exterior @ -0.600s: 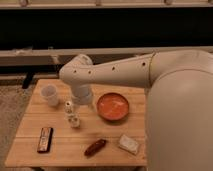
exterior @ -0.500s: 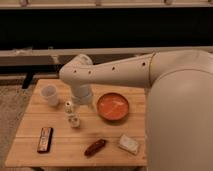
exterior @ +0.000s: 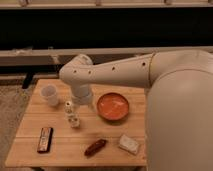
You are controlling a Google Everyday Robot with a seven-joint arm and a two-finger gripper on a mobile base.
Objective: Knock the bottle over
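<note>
The small pale bottle stands upright on the wooden table, left of centre and about as tall as the white cup. My gripper hangs down from the big white arm, just behind and to the right of the bottle, very close to it. I cannot tell whether it touches the bottle. The gripper holds nothing that I can see.
An orange bowl sits right of the bottle. A reddish-brown oblong thing and a pale packet lie near the front edge. A dark flat rectangular thing lies at the front left. My white body fills the right side.
</note>
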